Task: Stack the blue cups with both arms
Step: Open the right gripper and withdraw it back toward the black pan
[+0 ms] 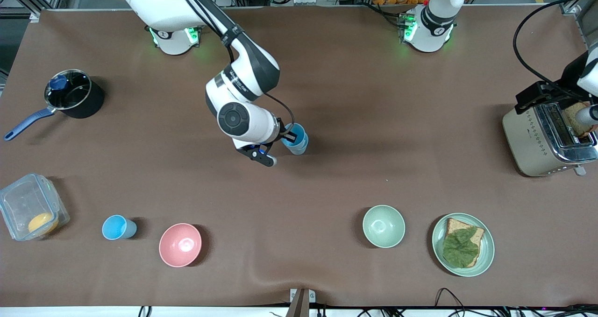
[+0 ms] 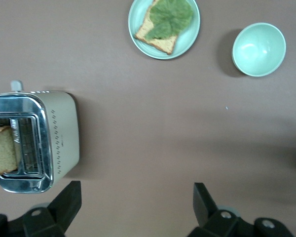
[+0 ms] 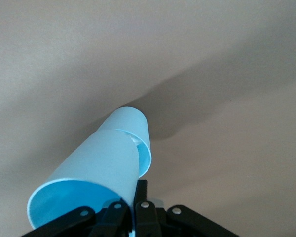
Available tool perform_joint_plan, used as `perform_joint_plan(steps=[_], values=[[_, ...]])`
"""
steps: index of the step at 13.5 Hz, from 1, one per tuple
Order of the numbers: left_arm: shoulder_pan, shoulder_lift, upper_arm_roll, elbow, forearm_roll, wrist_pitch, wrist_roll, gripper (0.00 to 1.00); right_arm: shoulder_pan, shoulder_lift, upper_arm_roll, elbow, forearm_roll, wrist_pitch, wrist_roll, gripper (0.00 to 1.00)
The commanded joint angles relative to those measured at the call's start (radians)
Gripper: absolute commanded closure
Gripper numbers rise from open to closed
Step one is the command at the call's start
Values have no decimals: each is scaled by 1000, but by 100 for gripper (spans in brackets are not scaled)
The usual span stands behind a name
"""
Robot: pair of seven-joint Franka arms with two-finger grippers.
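My right gripper [image 1: 289, 136] is over the middle of the table, shut on the rim of a light-blue cup [image 1: 297, 140]. In the right wrist view this cup [image 3: 96, 173] sits partly inside a second blue cup [image 3: 133, 123], with one finger [image 3: 141, 190] outside the wall and the other hidden inside. I cannot tell whether the lower cup rests on the table. A third blue cup [image 1: 118, 227] stands upright beside the pink bowl [image 1: 180, 244], nearer the front camera. My left gripper [image 2: 136, 202] is open and empty, high over bare table beside the toaster [image 2: 61, 138].
A black pot [image 1: 74, 97] with a blue handle and a clear box [image 1: 30, 209] lie toward the right arm's end. A pale green bowl [image 1: 383, 226], a plate [image 1: 488, 251] with bread and lettuce, and the toaster [image 1: 537, 139] holding a bread slice lie toward the left arm's end.
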Motion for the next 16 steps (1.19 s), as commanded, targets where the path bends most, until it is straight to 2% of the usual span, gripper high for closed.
perform_joint_plan(steps=[1,4,5,6,7,9,11,13,16], values=[[-9,26,1,56,34,-4,-65,0,22,17,-14,22,3,2,20,100],[-4,29,10,70,34,31,-70,0,24,22,-14,22,3,2,22,100],[-3,29,12,70,34,41,-63,0,24,22,-14,22,3,2,22,67],[-3,29,12,70,34,45,-66,0,24,22,-14,22,5,0,22,15],[-4,29,12,71,34,45,-69,0,24,19,-14,23,5,0,32,0],[-7,29,12,70,34,45,-72,0,-13,-16,-14,28,2,-12,45,0],[-7,29,9,70,35,45,-63,0,-73,-59,-25,26,-9,-85,-37,0],[-7,29,4,68,35,41,-58,0,-120,-99,-93,25,-14,-193,-232,0],[-6,26,1,61,34,35,-52,0,-247,-164,-173,19,-14,-317,-548,0]])
